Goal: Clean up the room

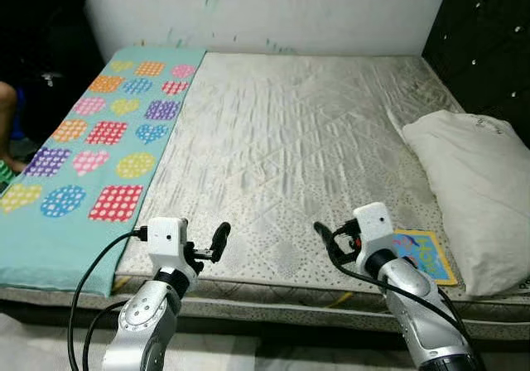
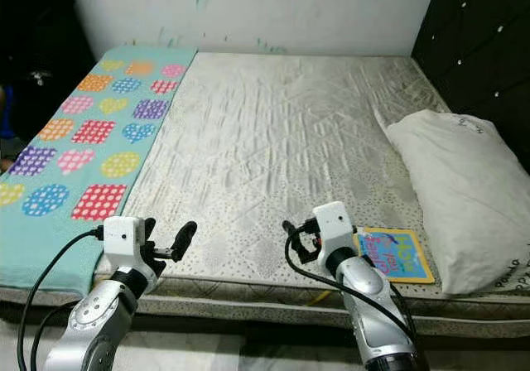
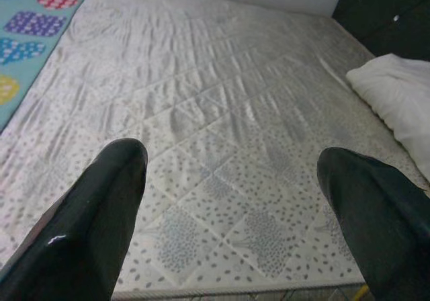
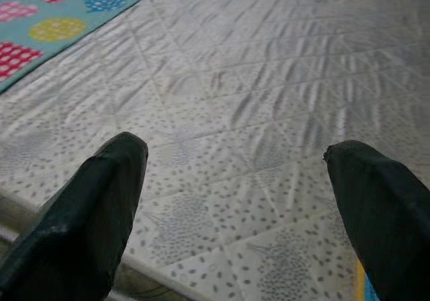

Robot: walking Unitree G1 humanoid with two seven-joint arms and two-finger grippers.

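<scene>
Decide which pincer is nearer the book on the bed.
Right. The right pincer hovers just left of the book; the left pincer is farther left, near the mat.

Wall: we see it white, scuffed (image 1: 331, 7)
Headboard: dark, tufted, at our right (image 1: 489, 48)
Floor: pale, below the bed (image 1: 248, 354)

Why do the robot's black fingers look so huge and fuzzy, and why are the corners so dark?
Both wrist views sit right behind the fingers, so they loom large and soft-edged while the mattress beyond is sharper. In the eye views, light falls on the mattress; the left corner stays shadowed.
</scene>
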